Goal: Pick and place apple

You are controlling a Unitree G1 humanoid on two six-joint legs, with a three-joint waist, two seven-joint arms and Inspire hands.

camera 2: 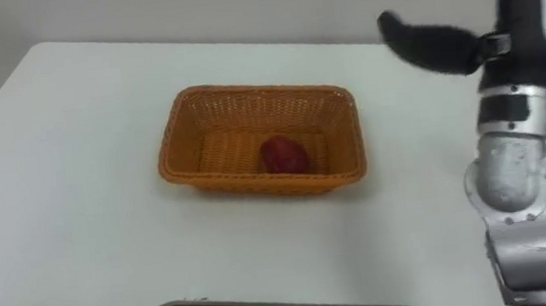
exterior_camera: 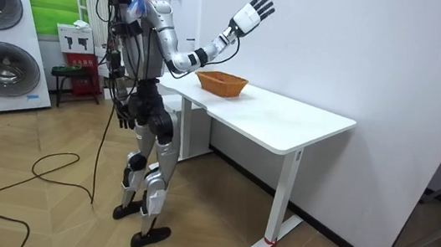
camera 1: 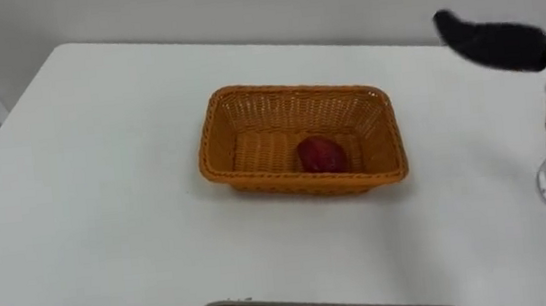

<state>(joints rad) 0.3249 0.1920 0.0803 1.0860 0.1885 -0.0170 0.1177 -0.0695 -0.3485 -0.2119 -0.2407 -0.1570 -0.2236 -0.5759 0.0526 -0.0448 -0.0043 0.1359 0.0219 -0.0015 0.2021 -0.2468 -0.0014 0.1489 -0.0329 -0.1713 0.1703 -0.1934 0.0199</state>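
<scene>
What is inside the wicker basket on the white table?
One dark red apple lies on the floor of the basket, right of centre, near the front wall. Nothing else shows inside. The front wall hides the floor strip just behind it.

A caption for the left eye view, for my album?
Red apple in a wicker basket on a white table, the robot's right hand raised alongside.

Table (camera 1: 88,211): wicker basket (camera 1: 220,143) at centre; apple (camera 1: 322,154) inside it, toward the near wall. Right hand (exterior_camera: 252,12) raised above, right of basket.
</scene>
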